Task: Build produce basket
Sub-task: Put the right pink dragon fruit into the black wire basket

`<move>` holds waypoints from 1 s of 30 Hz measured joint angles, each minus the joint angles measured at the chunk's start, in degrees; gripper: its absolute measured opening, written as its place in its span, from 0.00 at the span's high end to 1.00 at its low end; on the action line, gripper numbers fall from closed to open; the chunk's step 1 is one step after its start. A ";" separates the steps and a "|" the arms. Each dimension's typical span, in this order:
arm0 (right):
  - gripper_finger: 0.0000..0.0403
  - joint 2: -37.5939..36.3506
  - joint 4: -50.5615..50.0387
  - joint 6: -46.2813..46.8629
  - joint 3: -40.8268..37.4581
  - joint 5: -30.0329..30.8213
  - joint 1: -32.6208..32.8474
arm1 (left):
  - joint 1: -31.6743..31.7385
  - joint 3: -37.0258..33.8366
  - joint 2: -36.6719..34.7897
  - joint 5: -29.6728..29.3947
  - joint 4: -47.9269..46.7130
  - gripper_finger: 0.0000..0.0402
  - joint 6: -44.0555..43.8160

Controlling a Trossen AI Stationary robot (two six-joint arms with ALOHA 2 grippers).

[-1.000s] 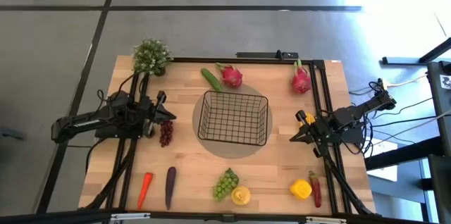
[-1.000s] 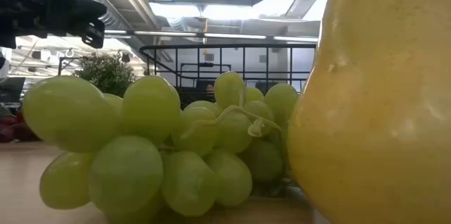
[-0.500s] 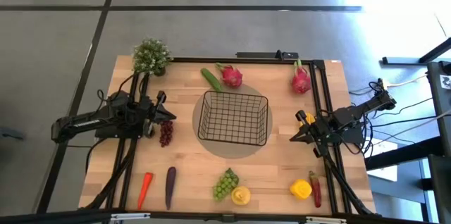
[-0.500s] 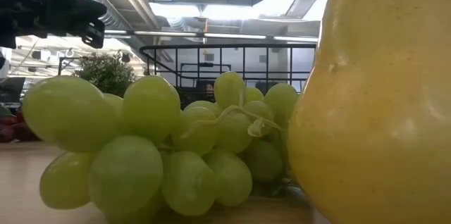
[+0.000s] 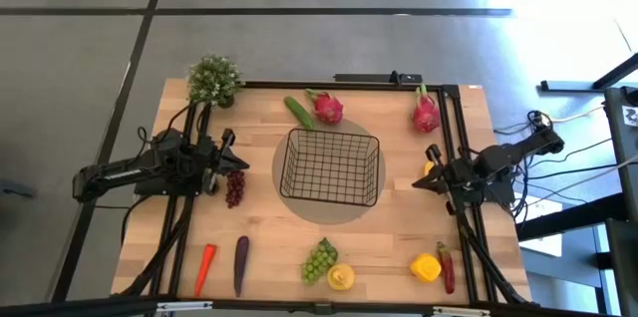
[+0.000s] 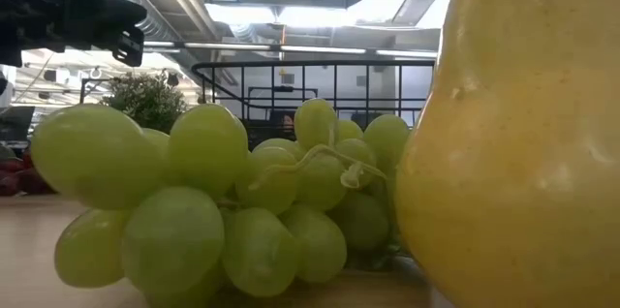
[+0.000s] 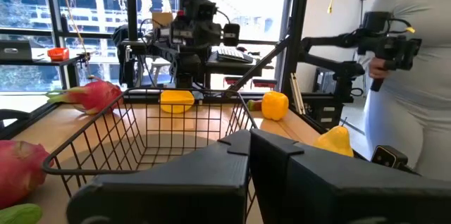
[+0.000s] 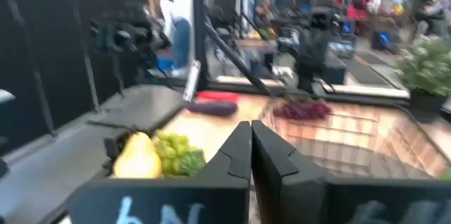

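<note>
Hovering either side of the basket: left gripper and right gripper, both pinched fully closed, holding nothing.

Empty basket centred between both waiting arms

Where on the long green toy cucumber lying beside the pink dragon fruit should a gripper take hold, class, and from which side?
Grip the long green toy cucumber across its middle, coming straight down from above. It lies flat and diagonal on the wooden table, so the jaws should probably close across its narrow width. The pink dragon fruit sits close on one side, leaving little sideways room.
</note>
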 joint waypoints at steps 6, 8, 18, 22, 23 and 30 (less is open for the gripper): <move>1.00 10.24 -13.48 0.58 13.65 9.70 0.00 | 0.00 0.00 -0.02 -0.02 0.00 1.00 -0.01; 1.00 14.43 -18.48 3.69 18.59 13.67 0.00 | 0.01 0.00 -0.01 -0.02 0.00 1.00 -0.01; 1.00 36.59 -39.45 34.40 41.10 22.49 -3.90 | 0.02 0.00 0.00 0.00 0.00 1.00 0.00; 1.00 43.52 -53.12 46.53 49.55 19.78 -6.18 | 0.02 0.00 -0.01 -0.02 0.00 1.00 0.00; 1.00 44.91 -56.04 48.30 51.24 18.65 -6.63 | 0.00 0.00 0.00 0.00 0.00 1.00 0.00; 1.00 50.16 -64.83 54.72 57.53 13.69 -9.16 | 0.01 0.00 0.00 -0.01 0.00 1.00 -0.01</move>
